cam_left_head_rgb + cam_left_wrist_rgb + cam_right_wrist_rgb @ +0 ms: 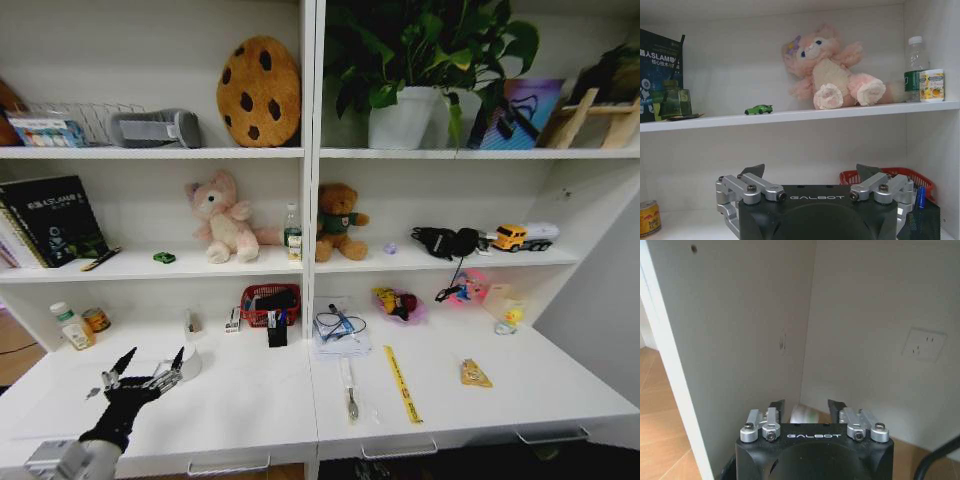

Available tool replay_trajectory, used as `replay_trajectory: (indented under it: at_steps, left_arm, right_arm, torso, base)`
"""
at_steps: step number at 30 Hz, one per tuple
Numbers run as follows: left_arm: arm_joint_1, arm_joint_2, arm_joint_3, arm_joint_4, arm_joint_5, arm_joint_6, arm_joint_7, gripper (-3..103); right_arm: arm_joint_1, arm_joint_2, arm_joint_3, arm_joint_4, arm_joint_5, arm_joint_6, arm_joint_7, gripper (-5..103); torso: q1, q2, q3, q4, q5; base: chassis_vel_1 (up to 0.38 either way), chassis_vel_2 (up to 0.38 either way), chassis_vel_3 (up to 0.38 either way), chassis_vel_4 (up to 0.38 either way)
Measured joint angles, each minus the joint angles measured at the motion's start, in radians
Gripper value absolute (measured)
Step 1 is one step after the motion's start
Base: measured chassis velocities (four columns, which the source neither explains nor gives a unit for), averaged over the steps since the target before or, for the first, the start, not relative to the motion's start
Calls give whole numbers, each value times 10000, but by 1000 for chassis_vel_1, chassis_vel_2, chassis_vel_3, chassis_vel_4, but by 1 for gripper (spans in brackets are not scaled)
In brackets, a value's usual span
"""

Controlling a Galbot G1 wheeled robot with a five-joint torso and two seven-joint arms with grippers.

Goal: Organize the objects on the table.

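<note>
The white table (240,400) carries scattered objects: a yellow strip (403,385), a slim tool (350,392), a small tan packet (475,374), papers with a cable (340,330) and a black pen holder (277,328). A tiny green toy car (164,258) (758,109) sits on the shelf above. My left gripper (152,360) (812,172) hovers over the table's front left, open and holding nothing, with a small white object (190,362) just beside it. My right gripper (806,405) hangs low beside the shelving's side panel, open and holding nothing.
A red basket (268,300) (890,176) stands at the back centre. Jars (75,325) sit at the back left, a pink dish (398,303) at the back right. Plush toys (225,220) and a bottle (915,65) fill the shelf above. The front left tabletop is nearly bare.
</note>
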Motion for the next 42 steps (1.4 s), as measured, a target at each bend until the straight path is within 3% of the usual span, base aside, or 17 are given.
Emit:
replay_trajectory:
  at_steps: [2, 3, 8, 12, 14, 19, 24, 26, 30, 32, 37, 41, 42]
  left_arm:
    - [0, 0, 0, 0, 0, 0, 0, 100]
    - [0, 0, 0, 0, 0, 0, 0, 100]
    - [0, 0, 0, 0, 0, 0, -1, 100]
    - [0, 0, 0, 0, 0, 0, -2, 100]
    - [0, 0, 0, 0, 0, 0, -2, 100]
    - [0, 0, 2, 0, -1, 0, -1, 100]
    - [0, 0, 1, 0, 0, 0, -1, 100]
    - [-1, 0, 1, -1, -1, 0, 1, 100]
    - [0, 0, 0, -1, 0, 0, 0, 100]
    - [0, 0, 2, -1, 0, 0, 1, 100]
    - [0, 0, 1, 0, 0, 0, 1, 100]
    - [0, 0, 1, -1, 0, 0, 1, 100]
    - [0, 0, 1, 0, 0, 0, 0, 100]
  right_arm:
    - [-71, -42, 25, -44, 31, 0, -101, 58]
    - [-321, -75, 37, 150, 120, -1, -133, 70]
    - [-1306, -326, 32, 773, 316, -212, -424, 80]
    - [-2204, -538, 11, 842, 1235, -485, -398, 96]
    - [-2933, -717, -6, 1343, 1666, -866, -10, 100]
    - [-3904, -996, 17, 2365, 1629, -1409, 726, 100]
    - [-6040, -1479, 122, 4726, 2501, -1095, 1147, 100]
    - [-8357, -1952, 435, 7762, 2904, -718, 1680, 100]
    - [-9941, -2132, 729, 9699, 3337, -479, 1998, 100]
    - [-11267, -2020, 1344, 11704, 3340, -75, 2530, 100]
    - [-12206, -1704, 1919, 13955, 3614, -43, 3040, 100]
    - [-12399, -1482, 2551, 15584, 4070, -621, 3021, 100]
    - [-12294, -1509, 2867, 16356, 4524, -1082, 2860, 100]
  torso:
    - [0, 0, 0, 0, 0]
    - [0, 0, 0, 1, 3]
    - [0, 1, -1, 1, -3]
    - [0, 1, -1, -2, 6]
    - [-1, 2, -2, -3, 0]
    - [-2, 2, -1, -1, -2]
    - [-1, 2, -2, 0, -1]
    - [-1, 3, -2, -1, 4]
    - [-1, 3, -1, 0, -8]
    - [-1, 3, -1, -1, 0]
    - [-2, 2, -1, 1, -1]
    - [-1, 2, 0, 0, 2]
    - [-1, 1, 0, 0, 0]
  base:
    - [0, 0, 0, 0]
    - [0, 0, 0, 0]
    - [0, 0, 0, 0]
    - [0, 0, 0, 0]
    - [0, 0, 0, 0]
    - [0, 0, 0, 0]
    - [0, 0, 0, 0]
    - [0, 0, 0, 0]
    - [0, 0, 0, 0]
    - [0, 0, 0, 0]
    - [0, 0, 0, 0]
    - [0, 0, 0, 0]
    - [0, 0, 0, 0]
